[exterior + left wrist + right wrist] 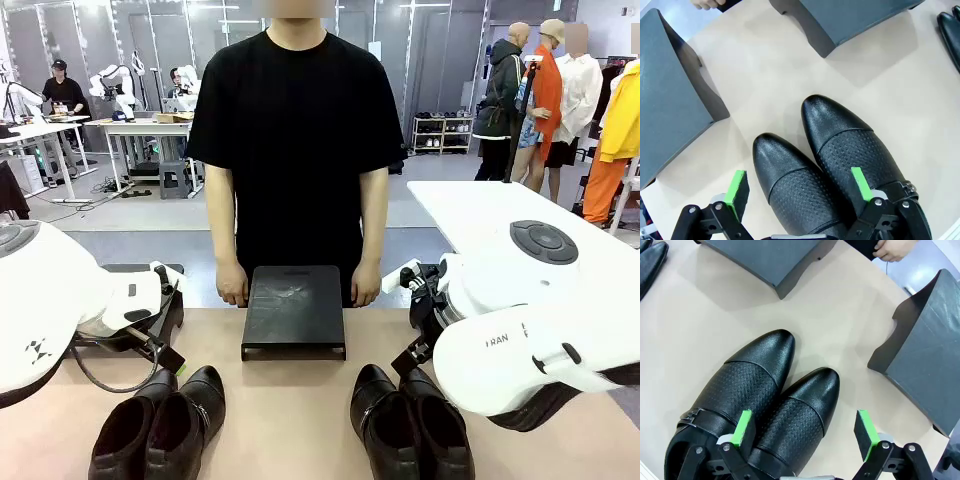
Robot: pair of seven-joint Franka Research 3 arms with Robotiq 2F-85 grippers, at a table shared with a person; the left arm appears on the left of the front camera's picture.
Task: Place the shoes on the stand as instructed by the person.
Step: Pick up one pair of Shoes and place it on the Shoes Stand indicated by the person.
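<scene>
Two grippers hang spread wide, grasping nothing: the left gripper (799,185) above the left pair of shoes (160,425), the right gripper (805,429) above the right pair of shoes (410,420). Both pairs stand on the near part of the table (290,410), toes pointing far. Beyond them, centred, sits the black stand (293,310), with the person (295,130) just behind it.

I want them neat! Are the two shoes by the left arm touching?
Touching. The left wrist view shows one shoe pressed against the other shoe along their sides, no table between.
</scene>
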